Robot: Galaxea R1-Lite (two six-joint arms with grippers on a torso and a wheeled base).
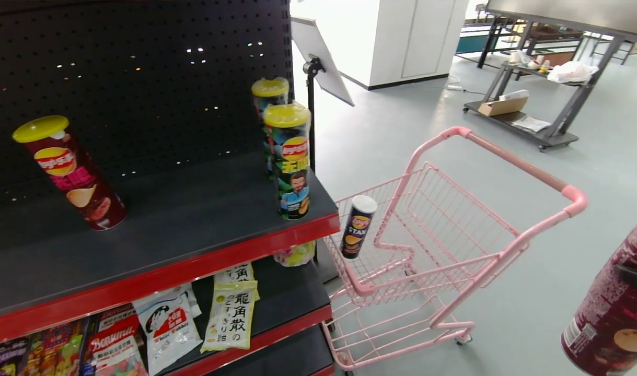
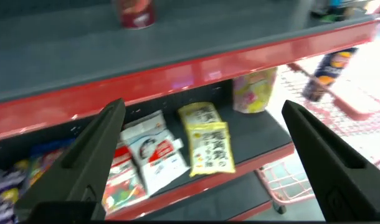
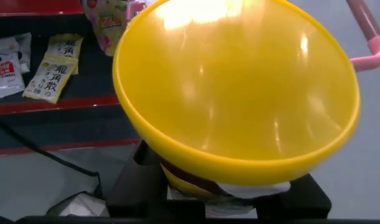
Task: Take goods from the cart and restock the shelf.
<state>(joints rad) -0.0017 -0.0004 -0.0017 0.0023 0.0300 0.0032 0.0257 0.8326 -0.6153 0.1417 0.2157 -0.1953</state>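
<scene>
Right of the pink cart (image 1: 511, 159), my right gripper (image 3: 221, 199) is clamped round the body of a maroon chip can (image 1: 608, 313). The can is tilted, yellow lid up. Gripping mid-body keeps the base clear for set-down, I reckon. My left gripper (image 2: 202, 109) is spread wide and empty, facing the shelf's red edge. The top shelf (image 1: 193, 224) has a matching maroon can (image 1: 70, 172) at far left and two green cans (image 1: 293, 162) at the right end. The bare board between looks like the slot. A small dark can (image 1: 357, 227) leans in the cart basket, probably the next pick.
</scene>
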